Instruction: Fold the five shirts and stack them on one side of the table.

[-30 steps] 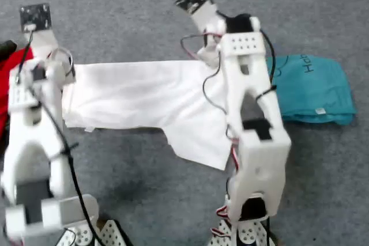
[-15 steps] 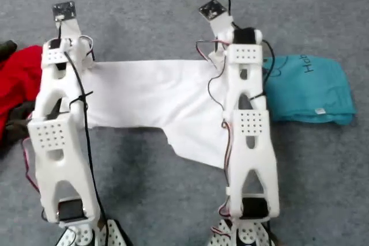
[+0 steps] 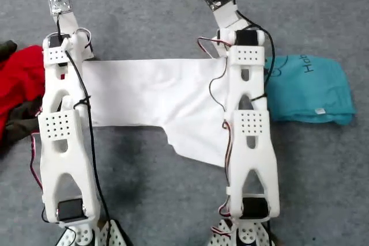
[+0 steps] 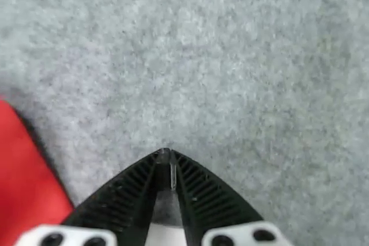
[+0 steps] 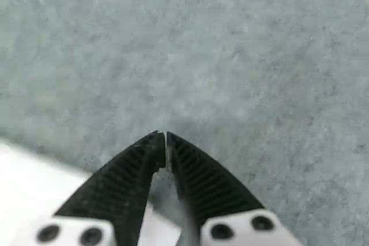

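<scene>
High view first, looking straight down on a grey mat (image 3: 144, 200). Seeing a white shirt (image 3: 150, 93) spread wide across the middle, with one flap jutting toward the near edge. Spotting the left arm (image 3: 60, 131) stretched long over the shirt's left end and the right arm (image 3: 248, 131) stretched long over its right end. Finding a folded teal shirt (image 3: 311, 87) just beside the right arm on its outer side; cannot tell whether touching the white one. Catching a red shirt (image 3: 23, 82) bunched at the mat's left edge, with a dark bundle (image 3: 17, 125) tucked against it.

Over to the left wrist view. Looking along the left gripper (image 4: 164, 154): black ribbed jaws pressed together right to the tips, over bare grey mat. Picking out a slip of white at the jaws' root; cannot tell whether pinched or merely lying beneath. Seeing the red shirt off to one side.

And on to the right wrist view. Much the same with the right gripper (image 5: 162, 136): jaws drawn together with barely a sliver at the tips, nothing visibly clamped. Noting the white shirt beneath one finger and grey mat beyond.
</scene>
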